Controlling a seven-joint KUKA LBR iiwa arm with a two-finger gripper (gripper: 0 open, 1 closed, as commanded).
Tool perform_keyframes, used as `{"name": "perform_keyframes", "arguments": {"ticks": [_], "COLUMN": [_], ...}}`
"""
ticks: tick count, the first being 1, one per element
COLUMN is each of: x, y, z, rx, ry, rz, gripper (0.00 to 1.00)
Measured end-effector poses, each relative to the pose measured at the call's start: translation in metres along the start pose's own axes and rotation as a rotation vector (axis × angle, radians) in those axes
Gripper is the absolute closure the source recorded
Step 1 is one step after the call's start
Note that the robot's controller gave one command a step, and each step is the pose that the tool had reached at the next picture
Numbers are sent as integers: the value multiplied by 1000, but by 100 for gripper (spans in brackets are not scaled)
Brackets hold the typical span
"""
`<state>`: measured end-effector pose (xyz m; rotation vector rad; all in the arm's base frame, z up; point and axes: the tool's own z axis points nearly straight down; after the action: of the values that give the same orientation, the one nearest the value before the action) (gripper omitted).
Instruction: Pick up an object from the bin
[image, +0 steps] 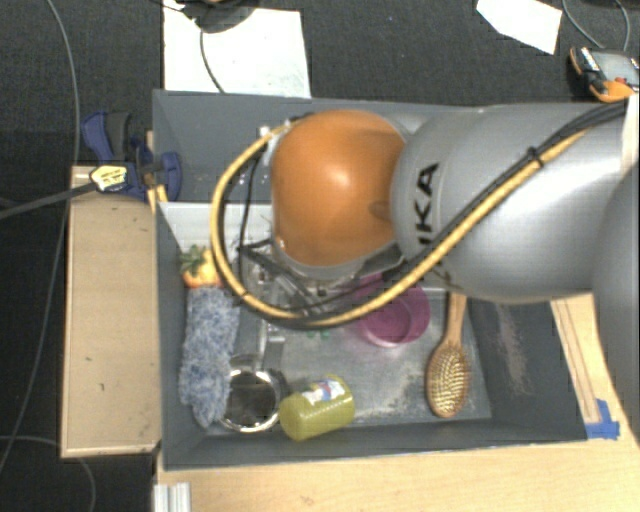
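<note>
My gripper (290, 285) hangs under the orange dome over the bin's left middle, mostly hidden by it. Just below it a shiny round metal strainer (250, 400) lies near the front wall, its handle pointing up towards the gripper. A blue fuzzy cloth (206, 350) lies to the left of the gripper along the left wall. To its right stands a purple cup (398, 322), partly covered by the arm. A yellow-green bottle (316, 408) with a pale label lies on its side beside the strainer.
A wooden hairbrush (450, 368) lies towards the front right, handle pointing away. A small orange and yellow thing (197, 268) sits in the left corner behind the cloth. The arm and its yellow cable span the bin's back half.
</note>
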<state>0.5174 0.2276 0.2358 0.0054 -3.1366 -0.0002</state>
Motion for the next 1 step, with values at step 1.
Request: {"name": "perform_keyframes", "arguments": {"ticks": [1], "x": [-2], "y": [-1], "z": [-4], "rx": [-1], "ry": [-7], "rz": [6], "gripper": [0]}}
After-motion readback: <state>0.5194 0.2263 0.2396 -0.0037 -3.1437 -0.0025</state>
